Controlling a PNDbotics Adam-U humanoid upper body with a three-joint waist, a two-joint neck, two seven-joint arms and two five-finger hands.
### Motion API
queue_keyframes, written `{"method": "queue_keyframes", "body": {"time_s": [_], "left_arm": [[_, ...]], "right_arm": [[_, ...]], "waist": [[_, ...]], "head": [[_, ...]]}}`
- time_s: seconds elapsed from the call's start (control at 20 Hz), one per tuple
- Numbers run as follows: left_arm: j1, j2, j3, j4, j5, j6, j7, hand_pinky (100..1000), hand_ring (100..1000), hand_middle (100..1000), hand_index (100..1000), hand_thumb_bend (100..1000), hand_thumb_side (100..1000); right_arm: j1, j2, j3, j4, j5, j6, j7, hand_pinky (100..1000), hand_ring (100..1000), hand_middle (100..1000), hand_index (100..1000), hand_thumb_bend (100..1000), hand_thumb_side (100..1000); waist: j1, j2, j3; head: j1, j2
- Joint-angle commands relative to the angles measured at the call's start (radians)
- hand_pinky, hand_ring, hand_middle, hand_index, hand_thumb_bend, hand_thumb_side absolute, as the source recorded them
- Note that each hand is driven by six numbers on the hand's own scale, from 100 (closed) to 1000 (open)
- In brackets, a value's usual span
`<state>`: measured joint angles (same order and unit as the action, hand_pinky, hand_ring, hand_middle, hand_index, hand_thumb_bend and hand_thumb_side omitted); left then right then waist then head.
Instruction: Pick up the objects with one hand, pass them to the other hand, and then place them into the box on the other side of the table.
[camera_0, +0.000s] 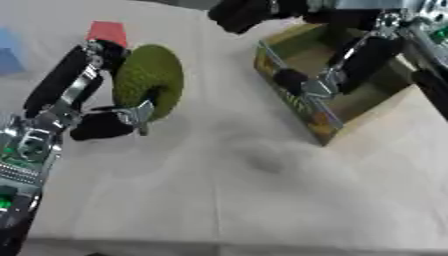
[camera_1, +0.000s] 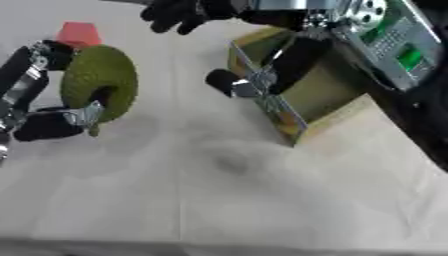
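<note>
We start at our left hand (camera_0: 105, 120): its fingers (camera_0: 92, 62) curl over the top of a round, fuzzy olive-green object (camera_0: 150, 80), the thumb tucked up under its lower edge, so it is pinched between them and seems lifted off the pale tablecloth (camera_0: 227, 200). Just beyond those fingers sits a small red block (camera_0: 108, 31), and a blue shape (camera_0: 9, 55) further to their left.

Across from them, our right hand (camera_1: 254, 80) hangs high above the open yellow-brown cardboard box (camera_0: 350, 107), fingers relaxed and holding nothing.

The danger we see is the handover: the green object is bulky and held only at its rim, so it could roll out mid-pass. And our right hand, so high up, is clear of the box.
</note>
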<state>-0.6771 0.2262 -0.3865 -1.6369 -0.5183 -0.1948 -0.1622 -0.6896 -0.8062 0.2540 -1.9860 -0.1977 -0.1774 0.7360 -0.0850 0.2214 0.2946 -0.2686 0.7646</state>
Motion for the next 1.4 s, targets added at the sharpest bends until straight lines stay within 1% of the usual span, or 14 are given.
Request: {"method": "queue_keyframes", "body": {"time_s": [0.05,0.25,0.55,0.8,1.05,1.2,1.4], "left_arm": [[-0.026,-0.029,-0.001,0.006,-0.032,-0.033,0.017,377,386,350,385,100,313],[-0.039,-0.063,-0.008,0.024,-0.072,-0.073,0.035,380,388,352,387,100,290],[-0.048,-0.105,-0.016,0.047,-0.116,-0.113,0.058,378,385,350,384,100,291],[-0.055,-0.128,-0.019,0.060,-0.137,-0.132,0.066,378,386,350,385,100,277],[-0.065,-0.138,-0.021,0.069,-0.153,-0.150,0.077,380,387,351,386,100,263],[-0.065,-0.138,-0.019,0.073,-0.162,-0.156,0.083,380,386,351,385,100,258],[-0.062,-0.138,-0.013,0.079,-0.175,-0.158,0.092,380,386,351,385,100,246]], "right_arm": [[-0.032,0.002,0.000,0.009,0.026,0.034,0.000,911,1000,957,961,100,140],[-0.059,0.026,0.004,0.046,0.053,0.052,0.003,931,1000,964,969,100,162],[-0.088,0.054,0.010,0.120,0.118,0.060,-0.021,970,1000,999,992,100,264],[-0.100,0.069,0.018,0.154,0.147,0.060,-0.012,977,1000,1000,997,100,254],[-0.105,0.078,0.029,0.178,0.169,0.042,0.022,980,1000,1000,998,100,268],[-0.098,0.079,0.036,0.174,0.174,0.032,0.048,987,1000,1000,1000,100,287],[-0.091,0.078,0.042,0.166,0.164,0.036,0.101,998,1000,1000,1000,100,287]], "waist": [[-0.011,-0.033,0.006],[-0.017,-0.027,0.022],[-0.025,-0.021,0.043],[-0.029,-0.016,0.052],[-0.026,-0.012,0.061],[-0.023,-0.011,0.058],[-0.015,-0.008,0.057]], "head": [[-0.013,0.005],[-0.027,0.005],[-0.028,0.005],[-0.038,0.005],[-0.051,0.005],[-0.069,0.005],[-0.087,0.005]]}}
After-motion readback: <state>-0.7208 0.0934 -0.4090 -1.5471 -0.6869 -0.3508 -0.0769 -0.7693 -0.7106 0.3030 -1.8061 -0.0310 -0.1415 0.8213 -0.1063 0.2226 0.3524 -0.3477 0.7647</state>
